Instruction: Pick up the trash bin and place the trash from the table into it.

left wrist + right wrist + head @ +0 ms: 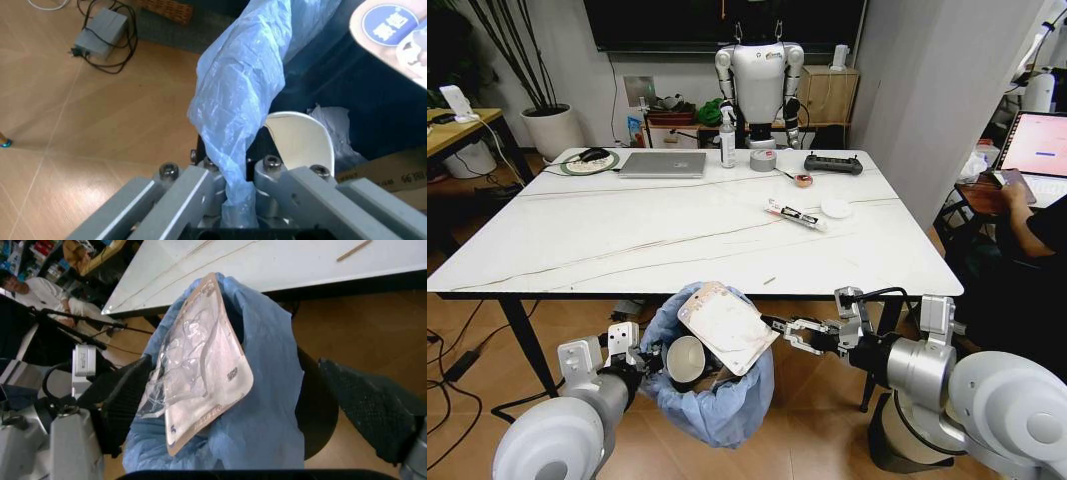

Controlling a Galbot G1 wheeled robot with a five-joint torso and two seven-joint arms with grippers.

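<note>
A white marble-look table (627,240) with thin grey veins stretches ahead of the robot, and just off its near edge the two arms meet around a small trash bin (727,395) lined with a crinkly light-blue bag. The left gripper (639,358) sits at the bin's left rim, its fingers (193,187) clenched on a gathered fold of the blue bag, which rises straight out from between them in the left wrist view. Just beyond that grip, inside the bin, lies a white paper cup (689,360) on its side with its mouth facing the camera, and a piece of brown cardboard (390,172) shows deeper in. The right gripper (779,330) is level with the bin's right rim, its fingers spread apart and holding nothing. Directly ahead of its fingertips a flat brown-edged packet with a clear crumpled plastic front (200,375) rests slanted across the bin's mouth, close to the gripper; whether they touch cannot be told. Farther off on the table, beyond the right gripper, lie a long narrow wrapper (794,214), a small white round disc (835,207) and a tiny scrap (770,281) near the near edge. At the far side sit a closed laptop (663,164), a spray bottle (728,140) and a tape roll (763,160)
</note>
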